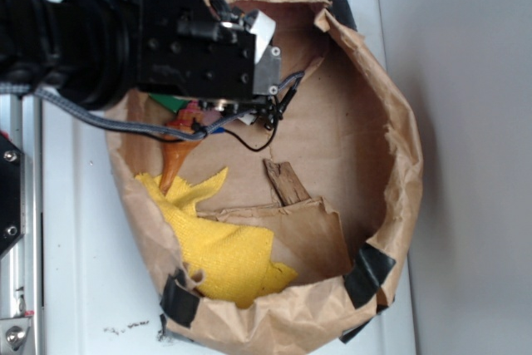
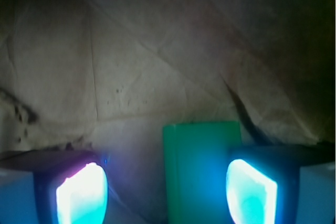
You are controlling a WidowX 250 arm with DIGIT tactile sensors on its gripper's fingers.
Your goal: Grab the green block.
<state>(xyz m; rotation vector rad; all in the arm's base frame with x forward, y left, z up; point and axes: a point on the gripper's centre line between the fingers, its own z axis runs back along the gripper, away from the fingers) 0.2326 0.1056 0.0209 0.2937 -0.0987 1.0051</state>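
Observation:
In the wrist view the green block (image 2: 202,171) lies flat on the brown paper, between my two glowing fingers and close against the right one (image 2: 251,192). My gripper (image 2: 165,192) is open, with a wide gap from the left finger (image 2: 81,195) to the block. From the exterior view only a sliver of the green block (image 1: 170,103) shows under the black arm (image 1: 191,39), which hides the fingers.
Everything sits inside a crumpled brown paper bag (image 1: 399,147) taped at its corners. An orange seashell (image 1: 177,154) lies just below the arm. A yellow cloth (image 1: 220,247) fills the lower left, beside a folded paper flap (image 1: 307,226).

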